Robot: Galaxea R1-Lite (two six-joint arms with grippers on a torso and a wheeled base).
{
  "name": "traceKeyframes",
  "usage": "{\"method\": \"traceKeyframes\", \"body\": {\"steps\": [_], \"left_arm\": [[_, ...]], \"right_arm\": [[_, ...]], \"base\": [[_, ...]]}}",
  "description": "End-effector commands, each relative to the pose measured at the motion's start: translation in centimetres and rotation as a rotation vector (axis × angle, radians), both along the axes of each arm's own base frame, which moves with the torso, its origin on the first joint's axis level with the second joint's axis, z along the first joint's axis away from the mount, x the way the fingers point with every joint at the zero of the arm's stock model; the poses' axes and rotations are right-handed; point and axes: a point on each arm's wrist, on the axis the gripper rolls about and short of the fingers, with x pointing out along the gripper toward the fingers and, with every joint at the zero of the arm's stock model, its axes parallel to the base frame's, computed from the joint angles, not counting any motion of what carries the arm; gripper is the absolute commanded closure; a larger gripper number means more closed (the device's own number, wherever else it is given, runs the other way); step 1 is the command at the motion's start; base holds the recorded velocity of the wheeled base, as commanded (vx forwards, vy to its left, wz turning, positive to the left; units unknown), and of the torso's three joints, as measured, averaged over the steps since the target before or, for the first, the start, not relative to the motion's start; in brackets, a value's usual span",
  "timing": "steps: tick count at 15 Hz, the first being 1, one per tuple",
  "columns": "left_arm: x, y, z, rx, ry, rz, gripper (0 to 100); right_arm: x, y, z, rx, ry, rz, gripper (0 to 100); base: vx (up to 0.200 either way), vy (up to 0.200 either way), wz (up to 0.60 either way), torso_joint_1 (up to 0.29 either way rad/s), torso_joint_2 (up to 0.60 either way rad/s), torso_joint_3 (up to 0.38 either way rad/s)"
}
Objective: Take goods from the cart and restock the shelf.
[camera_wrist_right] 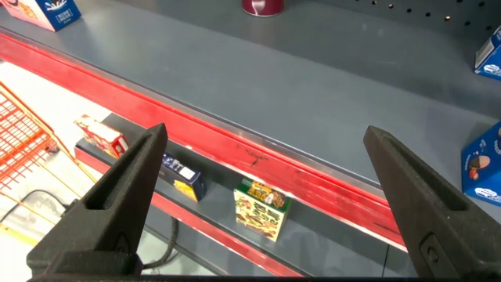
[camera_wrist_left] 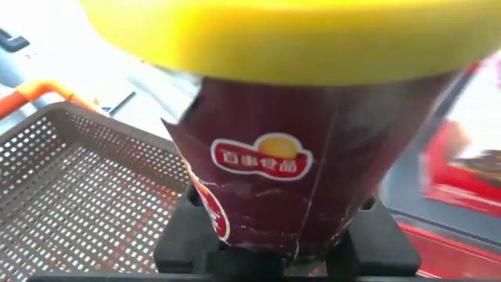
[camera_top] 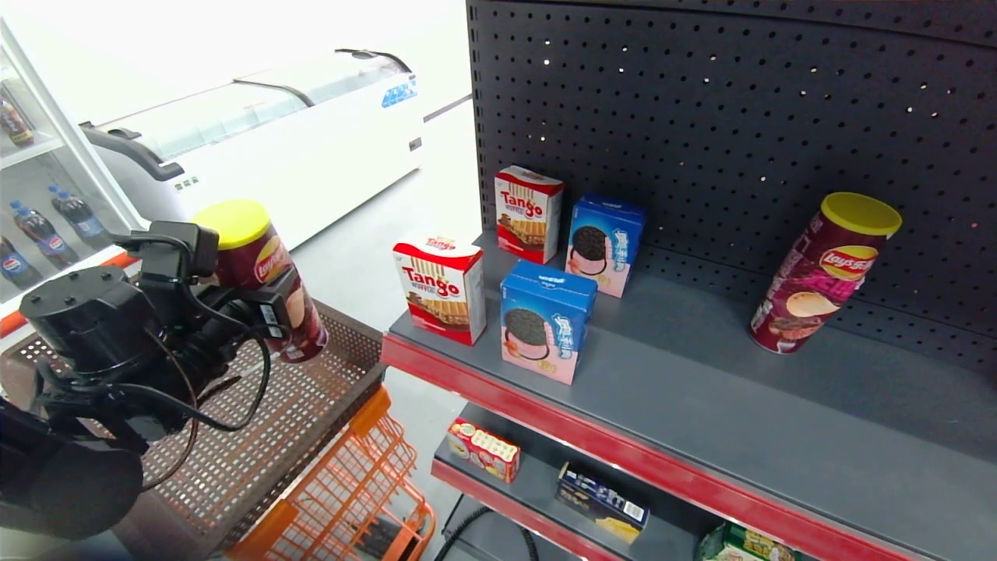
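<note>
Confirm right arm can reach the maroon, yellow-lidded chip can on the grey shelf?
Likely yes: the open right pincer hangs near the grey metal shelf, with only bare shelf between it and the maroon yellow-lidded chip can.

left claw (camera_top: pixel 276 312) clamps a can (camera_top: pixel 253 253), right claw (camera_wrist_right: pixel 266 137) gapes wide.
</note>
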Motion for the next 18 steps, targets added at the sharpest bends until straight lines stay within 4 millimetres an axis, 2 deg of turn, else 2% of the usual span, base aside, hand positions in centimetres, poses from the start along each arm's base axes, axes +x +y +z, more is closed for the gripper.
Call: {"method": "traceKeyframes", "body": {"steps": [1, 3, 5, 8, 10, 12, 14, 18], "left_arm": [[-2.0, -0.8, 2.2, -0.013, -0.027, -0.03, 100], [-3.2, -1.5, 3.5, -0.013, -0.056, -0.094, 100], [-4.7, -2.8, 2.8, -0.01, -0.024, -0.33, 100], [-6.8, -4.3, 2.0, -0.006, 0.015, -0.51, 100], [-7.1, -4.9, 2.0, -0.011, 0.016, -0.546, 100], [-8.4, -6.5, 2.4, -0.051, 0.019, -0.67, 100], [-9.3, -6.8, 2.8, -0.064, 0.048, -0.773, 100], [-10.7, -7.3, 2.8, -0.06, 0.089, -0.842, 100]], "right_arm": [[0.0, 0.0, 0.0, 0.0, 0.001, 0.0, 0], [0.0, 0.0, 0.0, 0.0, 0.001, 0.001, 0], [0.0, 0.0, 0.0, 0.0, 0.001, 0.001, 0], [0.0, 0.0, 0.0, 0.0, 0.001, 0.001, 0], [0.0, 0.0, 0.0, 0.0, 0.001, 0.0, 0], [0.0, 0.0, 0.0, 0.0, 0.001, 0.0, 0], [0.0, 0.0, 0.0, 0.0, -0.001, 0.0, 0], [0.0, 0.0, 0.0, 0.0, 0.001, 0.0, 0]], "base": [[0.0, 0.0, 0.0, 0.0, 0.0, 0.0], [0.0, 0.0, 0.0, 0.0, 0.0, 0.0], [0.0, 0.0, 0.0, 0.0, 0.0, 0.0], [0.0, 0.0, 0.0, 0.0, 0.0, 0.0], [0.0, 0.0, 0.0, 0.0, 0.0, 0.0], [0.0, 0.0, 0.0, 0.0, 0.0, 0.0], [0.0, 0.0, 0.0, 0.0, 0.0, 0.0], [0.0, 0.0, 0.0, 0.0, 0.0, 0.0]]}}
